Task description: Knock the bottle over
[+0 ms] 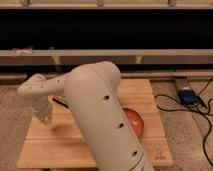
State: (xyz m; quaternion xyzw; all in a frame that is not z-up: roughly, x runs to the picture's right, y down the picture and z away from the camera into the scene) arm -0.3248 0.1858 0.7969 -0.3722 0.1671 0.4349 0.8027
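the room behind is dark, with pale horizontal rails [160,56] crossing the upper half of the frame. below them a speckled floor [10,130] carries a low wooden board [75,150] that fills the middle and lower part of the picture. my big white arm [100,115] rises from the bottom centre, bends near the middle and reaches out to the left.

my gripper [41,110] hangs at the left side of the frame, low over the left part of the board. i cannot tell whether it is spread or pressed together; the wrist hides that.

the small pale translucent shape at its lower end is my own fingertips, with only bare board under them. i see no bottle there, so i cannot say whether it is upright or tilted.

an orange dish [136,120] shows to the right of my arm, partly hidden by it. a blue box [188,96] with black cables [205,112] lies on the floor at the right edge.

my judgement: the reach can't be called done, since i see no bottle at my gripper. the push itself and a bottle lying on its side are also left.
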